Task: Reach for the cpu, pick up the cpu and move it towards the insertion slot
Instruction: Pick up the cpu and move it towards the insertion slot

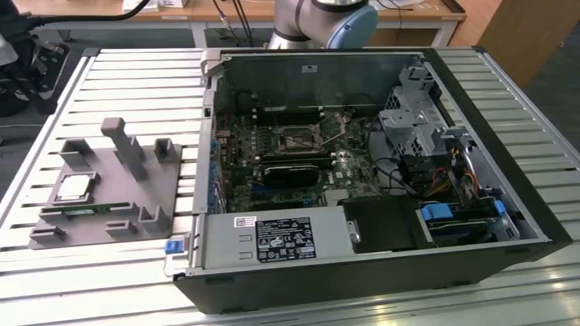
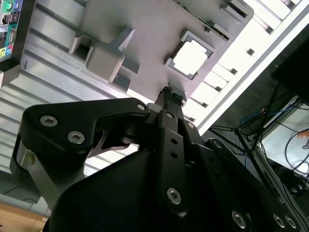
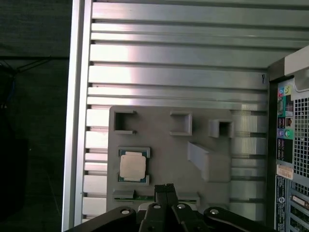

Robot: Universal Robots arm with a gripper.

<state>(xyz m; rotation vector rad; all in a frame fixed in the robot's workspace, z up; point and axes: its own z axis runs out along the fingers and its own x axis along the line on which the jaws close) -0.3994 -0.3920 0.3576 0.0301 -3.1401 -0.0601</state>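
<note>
The end effector (image 3: 165,188) is hanging above the grey fixture plate (image 3: 164,145), its two fingers pressed narrow together and gripping nothing. The cpu (image 3: 132,166) is lying flat, silvery top up, in a shallow square recess of that plate, clear of the fingertips (image 2: 166,92), which are not touching it. A green memory stick (image 1: 77,212) is resting in a slot of the plate just beside the cpu. The plate is sitting on the slatted aluminium desk (image 1: 136,75), on the exterior view's left of an open computer case (image 1: 363,288). Inside the case, the insertion slot (image 1: 297,140) is lying on the green motherboard (image 1: 349,170), its silvery frame surrounding a dark centre, well apart from the cpu.
</note>
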